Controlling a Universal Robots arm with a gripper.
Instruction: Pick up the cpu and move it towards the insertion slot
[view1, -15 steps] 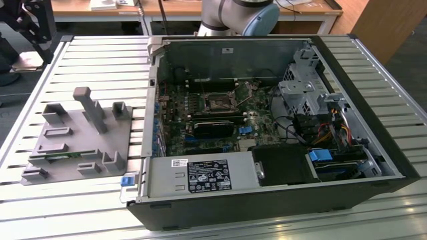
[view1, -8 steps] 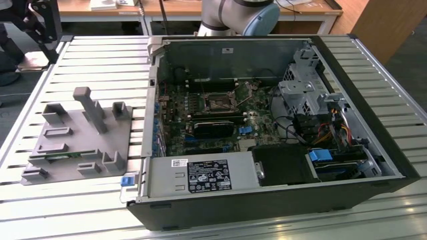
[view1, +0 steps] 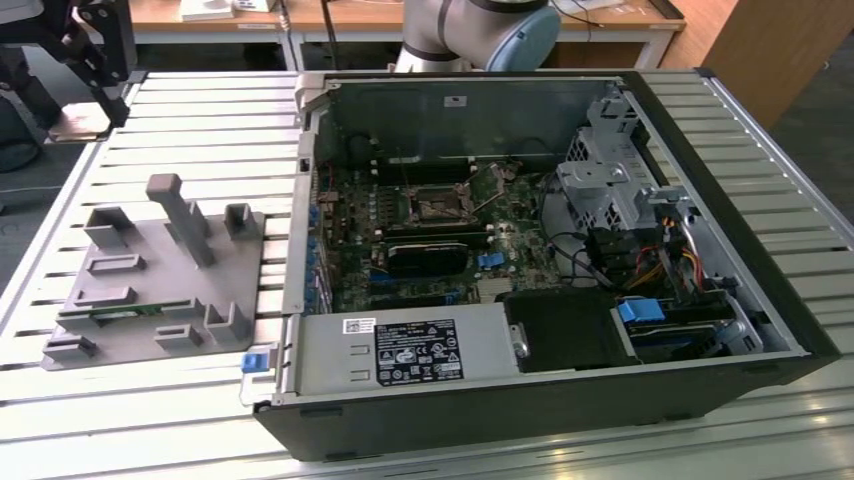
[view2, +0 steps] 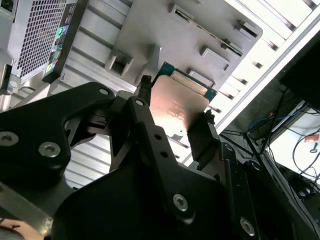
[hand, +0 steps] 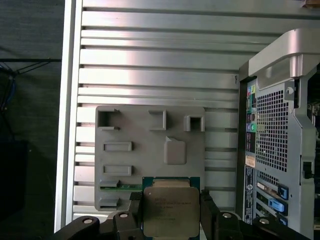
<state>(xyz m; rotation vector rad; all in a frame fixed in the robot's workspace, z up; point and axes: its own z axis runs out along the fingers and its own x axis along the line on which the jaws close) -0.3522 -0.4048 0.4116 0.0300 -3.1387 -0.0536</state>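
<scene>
Black gripper (hand: 171, 216) jaws pinch the flat, square, silver-topped cpu (hand: 170, 197) by opposite edges, spread just cpu-wide. Square black metal-framed insertion slot (view1: 434, 206) sits well apart, inside open black PC case (view1: 534, 425).

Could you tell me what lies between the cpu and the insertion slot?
In the exterior view, table slats and the computer case's side wall separate cpu from insertion slot.

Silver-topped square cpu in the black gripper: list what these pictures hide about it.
- Underside contacts: the silver-topped square cpu faces its metal top to both wrist views.
- Part of it, second wrist view: behind the black gripper body.
- Exterior view: cpu too small to judge the grip.
</scene>
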